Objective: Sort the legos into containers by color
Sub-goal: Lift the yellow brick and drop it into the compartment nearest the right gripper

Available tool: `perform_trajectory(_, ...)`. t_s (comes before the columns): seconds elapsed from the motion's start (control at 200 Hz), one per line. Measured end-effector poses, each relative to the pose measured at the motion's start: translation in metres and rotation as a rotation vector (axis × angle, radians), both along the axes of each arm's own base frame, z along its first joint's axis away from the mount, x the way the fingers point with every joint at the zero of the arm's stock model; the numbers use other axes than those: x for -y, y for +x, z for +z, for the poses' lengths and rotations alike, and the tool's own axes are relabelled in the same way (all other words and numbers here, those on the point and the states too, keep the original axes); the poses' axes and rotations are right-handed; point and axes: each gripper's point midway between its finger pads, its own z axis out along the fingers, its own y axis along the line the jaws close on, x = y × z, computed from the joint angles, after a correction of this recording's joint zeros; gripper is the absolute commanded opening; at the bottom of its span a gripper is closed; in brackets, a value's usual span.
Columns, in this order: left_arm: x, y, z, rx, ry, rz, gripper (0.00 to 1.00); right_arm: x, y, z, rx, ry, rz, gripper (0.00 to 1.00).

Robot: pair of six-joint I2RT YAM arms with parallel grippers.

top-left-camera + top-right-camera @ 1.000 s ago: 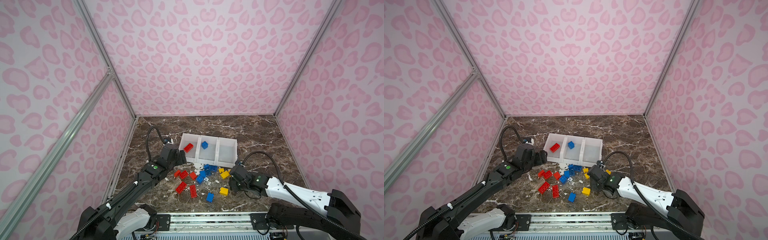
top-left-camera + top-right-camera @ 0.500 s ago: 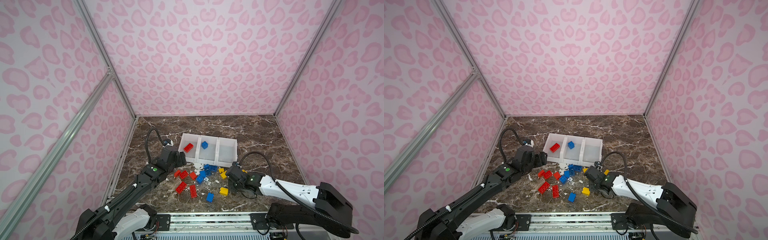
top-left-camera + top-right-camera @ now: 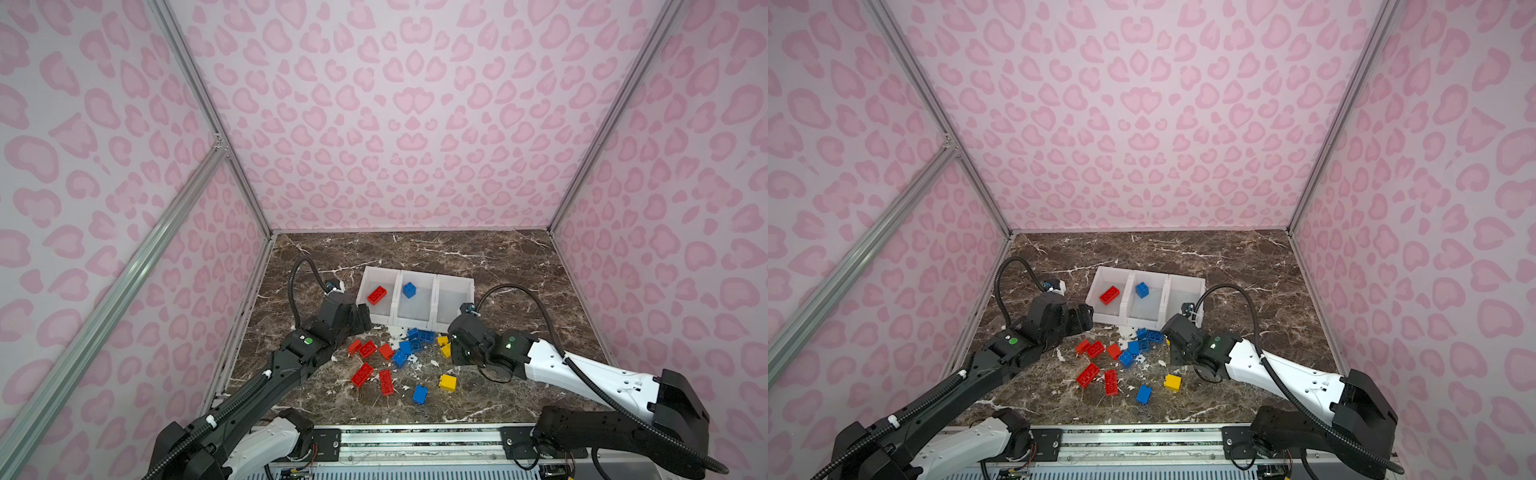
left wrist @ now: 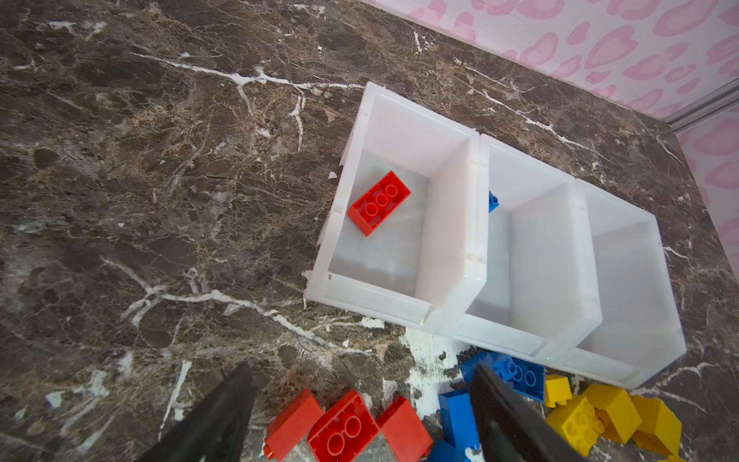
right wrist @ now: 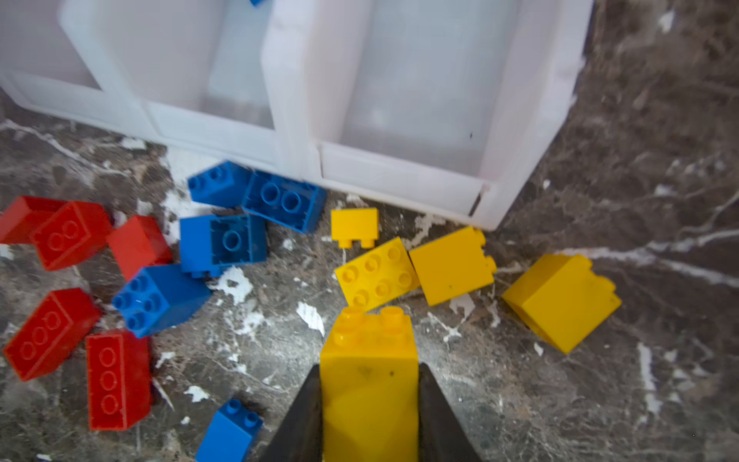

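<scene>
Right wrist view, lower centre: a yellow studded plastic brick [image 5: 368, 340] has just been clamped by the right claw [image 5: 370, 374], readying it for the empty white bin [image 5: 400, 176] above; the left claw [image 4: 360, 370] is held open.

The black left arm [image 3: 286, 370] reaches from the near left toward the far middle; the black two-fingered left tool [image 4: 360, 368] hangs low, jaws spread wide. The white-and-black right arm [image 3: 582, 370] stretches in from the near right; the right tool [image 5: 370, 372] is clamped on a yellow studded plastic brick [image 5: 370, 400].
</scene>
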Motion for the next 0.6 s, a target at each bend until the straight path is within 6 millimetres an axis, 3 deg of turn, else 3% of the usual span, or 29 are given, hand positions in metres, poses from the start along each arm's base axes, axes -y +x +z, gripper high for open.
perform_trajectory(0.085, -0.001, -0.002, 0.000, 0.001, -0.002, -0.001, 0.86, 0.003, 0.025, 0.015, 0.034, -0.012, -0.017, 0.32)
perform_trajectory(0.225, -0.003, -0.007, -0.003, -0.007, -0.003, 0.001, 0.86, 0.009, 0.066, 0.020, 0.050, -0.056, -0.036, 0.32)
perform_trajectory(0.375, -0.004, -0.013, -0.006, -0.016, -0.011, -0.001, 0.86, 0.008, 0.101, 0.004, -0.002, -0.086, -0.019, 0.32)
perform_trajectory(0.51, -0.006, -0.019, -0.012, -0.029, -0.015, 0.002, 0.86, 0.007, 0.115, -0.015, -0.049, -0.106, 0.003, 0.33)
perform_trajectory(0.565, -0.006, -0.021, -0.013, -0.031, -0.017, 0.003, 0.86, 0.007, 0.118, -0.019, -0.061, -0.108, 0.010, 0.38)
perform_trajectory(0.6, -0.007, -0.022, -0.013, -0.031, -0.020, 0.004, 0.86, 0.008, 0.120, -0.020, -0.063, -0.110, 0.010, 0.46)
